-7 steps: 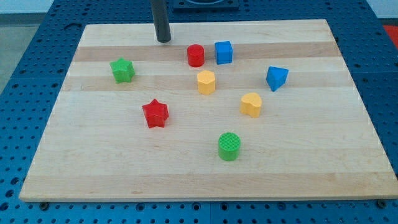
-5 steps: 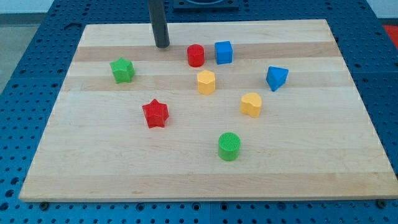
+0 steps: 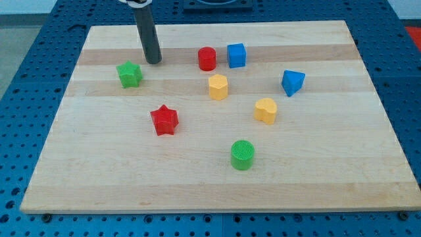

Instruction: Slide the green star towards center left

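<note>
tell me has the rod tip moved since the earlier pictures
Yes. My tip has slid toward the view's left and bottom, away from the red cylinder; it now stands just upper right of the green star, not touching it.

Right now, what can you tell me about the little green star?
The green star is a small, chunky block with stubby points and a bright green, matte, plastic-looking surface. It lies flat on the pale wooden board, in the upper part of the view's left side, away from all the other blocks. The nearest one, the red star, lies below it toward the view's right. My tip stands just to its upper right, close by but apart. Nothing touches the star except the board.
</note>
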Available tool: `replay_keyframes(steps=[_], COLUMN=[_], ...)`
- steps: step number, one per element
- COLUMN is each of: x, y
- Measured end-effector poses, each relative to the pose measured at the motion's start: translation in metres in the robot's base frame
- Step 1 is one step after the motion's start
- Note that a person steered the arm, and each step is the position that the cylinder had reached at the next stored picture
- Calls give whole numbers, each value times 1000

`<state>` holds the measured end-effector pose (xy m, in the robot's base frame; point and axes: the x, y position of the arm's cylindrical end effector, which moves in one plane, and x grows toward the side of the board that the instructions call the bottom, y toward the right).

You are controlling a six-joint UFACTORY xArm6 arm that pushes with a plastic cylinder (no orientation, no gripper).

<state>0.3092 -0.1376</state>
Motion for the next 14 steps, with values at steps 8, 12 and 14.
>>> replay_keyframes(steps=[8, 12, 14], x=[29, 36, 38], y=[-39, -44, -30])
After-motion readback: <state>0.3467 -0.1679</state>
